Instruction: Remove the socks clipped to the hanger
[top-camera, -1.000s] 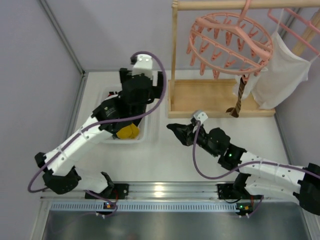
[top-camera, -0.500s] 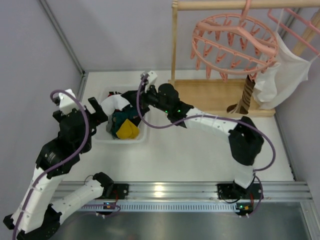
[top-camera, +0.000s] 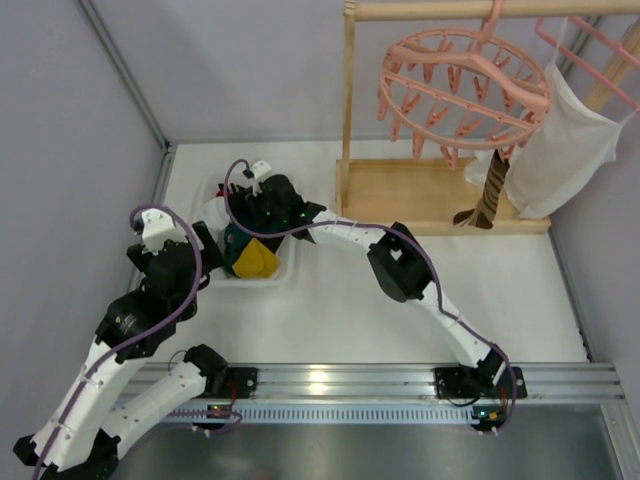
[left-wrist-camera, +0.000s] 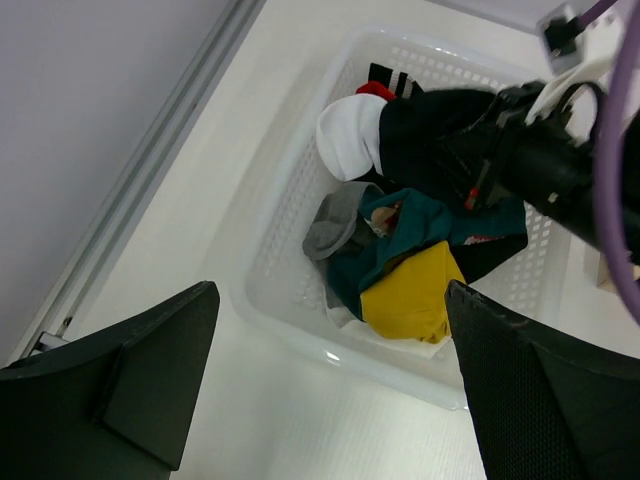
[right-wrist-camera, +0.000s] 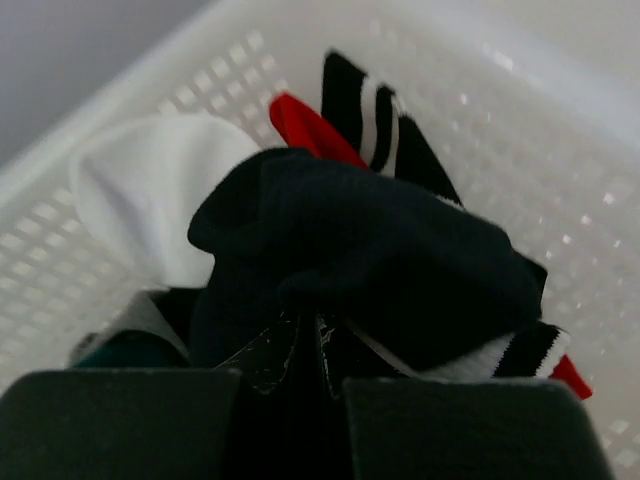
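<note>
Right gripper (right-wrist-camera: 320, 372) clamped on the black sock (right-wrist-camera: 360, 260) inside the basket (right-wrist-camera: 560, 130): we should open wide and lift straight clear before swinging to the brown sock (top-camera: 492, 190) clipped at 5 o'clock on the hanger (top-camera: 480, 60).

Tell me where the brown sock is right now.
Top view, far right: the brown sock hangs from the near rim of the pink ring hanger, beside the white garment, over the wooden stand base.

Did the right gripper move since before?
Yes. The right gripper went left, away from the wooden stand, and is now over the white basket, pinching a black sock.
</note>
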